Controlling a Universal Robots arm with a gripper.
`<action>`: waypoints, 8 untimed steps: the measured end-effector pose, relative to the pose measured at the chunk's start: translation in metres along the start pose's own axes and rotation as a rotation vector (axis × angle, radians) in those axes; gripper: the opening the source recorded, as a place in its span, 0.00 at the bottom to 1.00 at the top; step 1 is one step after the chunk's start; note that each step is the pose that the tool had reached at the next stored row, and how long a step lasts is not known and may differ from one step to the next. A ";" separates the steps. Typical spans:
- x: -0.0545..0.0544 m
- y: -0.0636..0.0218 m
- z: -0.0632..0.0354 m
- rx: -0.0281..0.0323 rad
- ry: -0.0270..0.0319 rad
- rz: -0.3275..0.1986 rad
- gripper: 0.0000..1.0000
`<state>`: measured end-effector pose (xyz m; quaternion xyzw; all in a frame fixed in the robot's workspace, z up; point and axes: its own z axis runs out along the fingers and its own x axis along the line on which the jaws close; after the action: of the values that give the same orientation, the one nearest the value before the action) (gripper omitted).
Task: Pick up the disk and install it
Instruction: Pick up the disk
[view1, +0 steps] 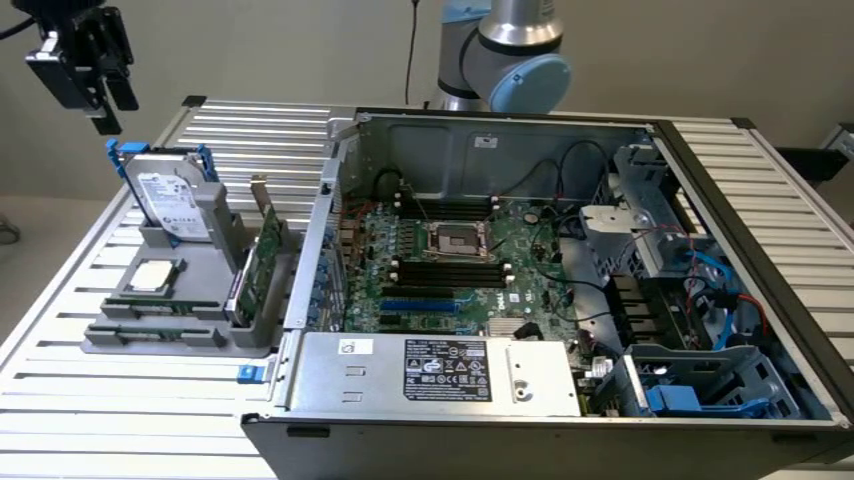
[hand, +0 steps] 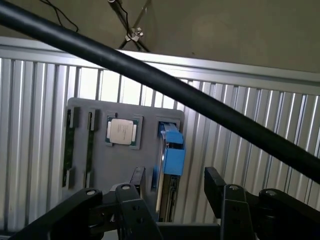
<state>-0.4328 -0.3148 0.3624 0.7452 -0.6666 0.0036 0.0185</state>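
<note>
Ribbed aluminium table (view1: 134, 410), pale wall (view1: 267, 40); pincer (view1: 114, 108) apart, empty, above disk (view1: 171, 205) in grey holder (view1: 200, 300).

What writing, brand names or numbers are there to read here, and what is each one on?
No text here is clear enough to quote.
White label on the disk: print too small to read.
Black label on the power supply box: print too small to read.
Small white sticker on that box: too small.
Silver chip: no readable marking.
</note>
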 end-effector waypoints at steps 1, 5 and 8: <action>0.000 0.0006 0.0017 0.0001 0.0000 -0.003 0.60; 0.001 0.0029 0.0091 0.0004 -0.0001 -0.015 0.60; 0.002 0.0042 0.0146 0.0008 -0.0003 -0.026 0.60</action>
<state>-0.4371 -0.3175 0.3480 0.7537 -0.6569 0.0036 0.0182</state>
